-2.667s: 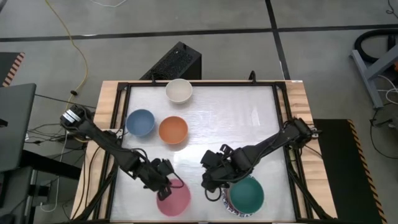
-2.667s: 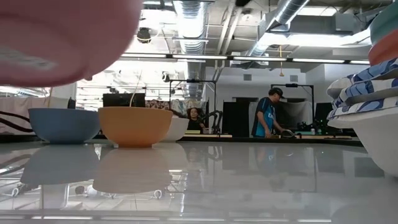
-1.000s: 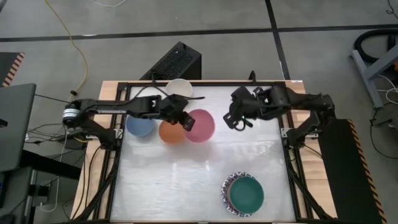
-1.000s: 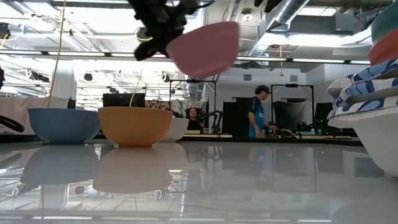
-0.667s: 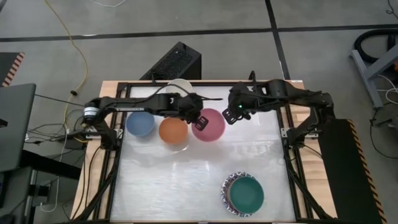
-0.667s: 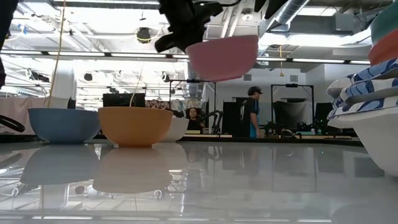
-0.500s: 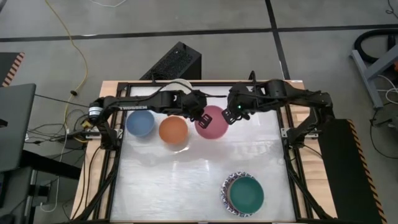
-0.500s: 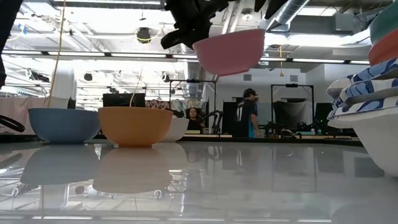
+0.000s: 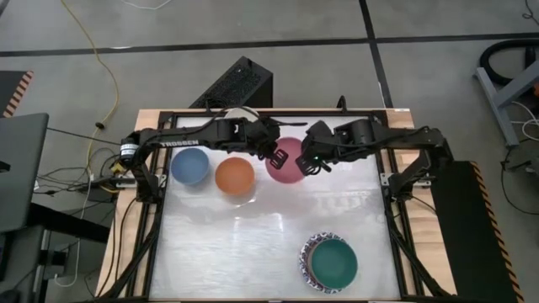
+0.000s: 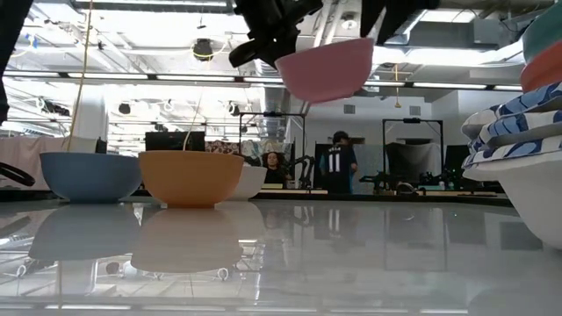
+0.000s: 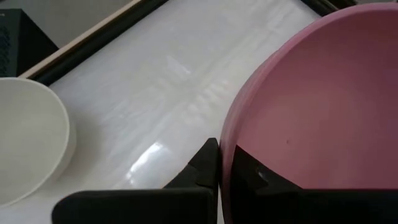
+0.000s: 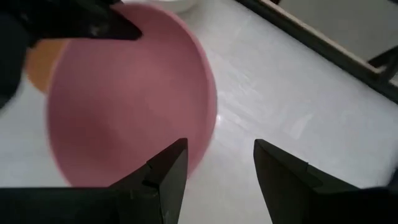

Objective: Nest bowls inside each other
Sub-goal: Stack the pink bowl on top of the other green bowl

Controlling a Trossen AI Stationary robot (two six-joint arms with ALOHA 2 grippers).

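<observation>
The left gripper (image 9: 274, 155) clenched the pink bowl's (image 9: 286, 164) nine-o'clock rim, aloft near the table's (image 9: 278, 244) twelve-o'clock edge; the right gripper (image 9: 308, 162) stood spread at its three-o'clock rim.

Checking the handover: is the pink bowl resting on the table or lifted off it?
Lifted: the low view shows the pink bowl hanging well above the table, its rim pinched by the left gripper.
</observation>
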